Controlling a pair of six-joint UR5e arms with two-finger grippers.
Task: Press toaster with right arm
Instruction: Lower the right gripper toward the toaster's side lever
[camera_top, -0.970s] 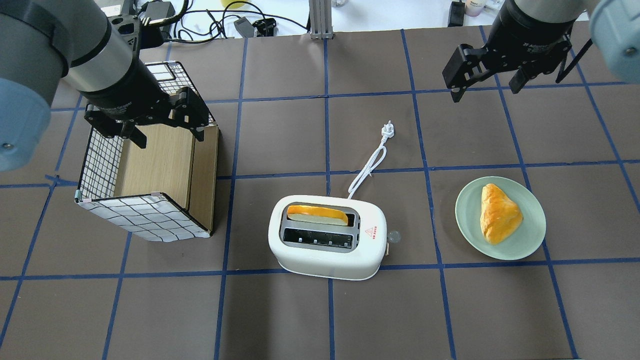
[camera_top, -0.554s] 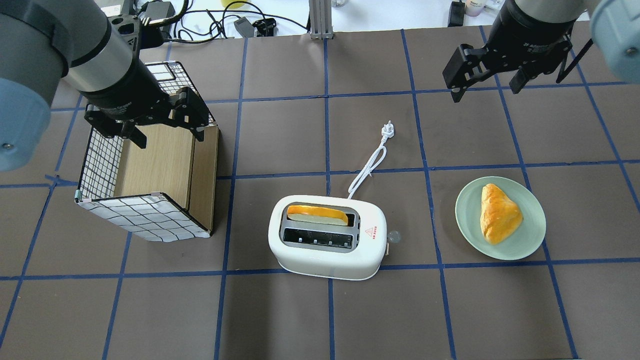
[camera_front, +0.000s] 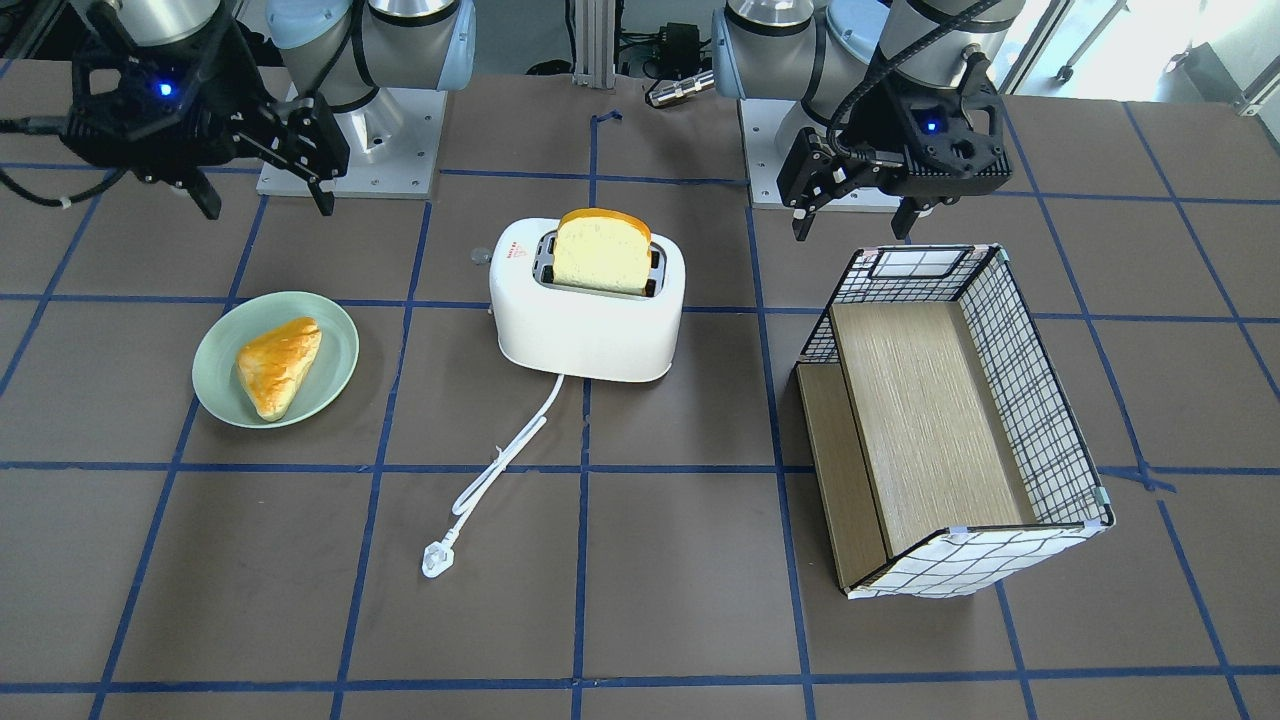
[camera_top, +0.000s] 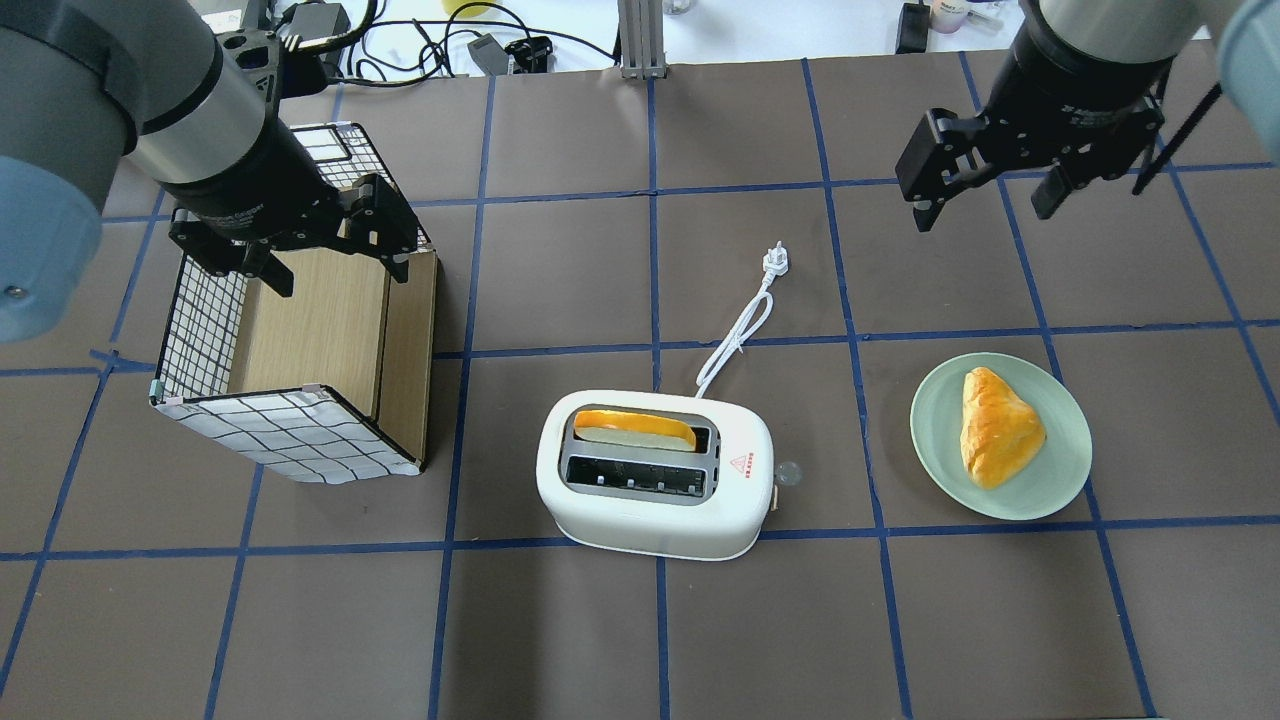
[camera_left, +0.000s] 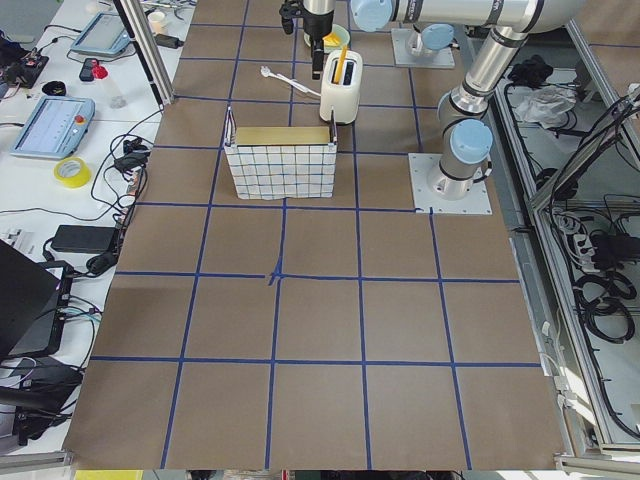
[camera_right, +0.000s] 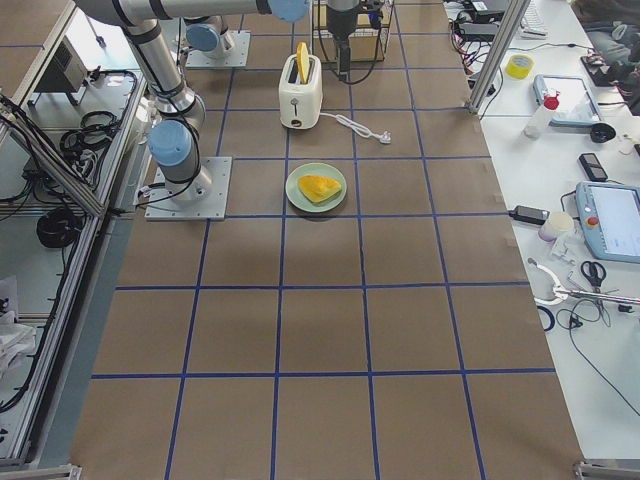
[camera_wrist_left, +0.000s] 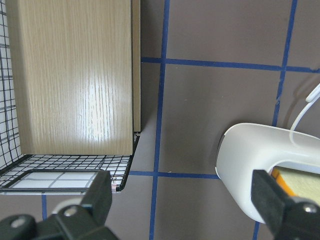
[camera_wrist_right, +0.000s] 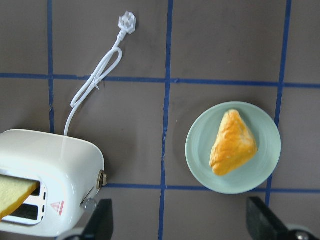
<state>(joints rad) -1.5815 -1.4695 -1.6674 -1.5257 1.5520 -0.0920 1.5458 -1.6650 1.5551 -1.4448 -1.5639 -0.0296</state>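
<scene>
Scanning the overhead view from its left, you find: the left gripper (camera_top: 338, 277), jaws wide and empty, above the wire basket (camera_top: 290, 425); the toaster (camera_top: 650, 520) at table centre, a bread slice (camera_top: 635, 428) in its far slot, its cord (camera_top: 738, 335) trailing away; a green plate (camera_top: 1065, 470) bearing a pastry (camera_top: 1000, 428); the right gripper (camera_top: 985, 212), jaws wide and empty, well apart from the toaster.

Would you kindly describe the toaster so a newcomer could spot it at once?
On the brown table gridded with blue tape, look near the middle, between the wire basket and the green plate. The toaster is the white rounded box with two top slots, a bread slice standing in one, and a white cord trailing off.
</scene>
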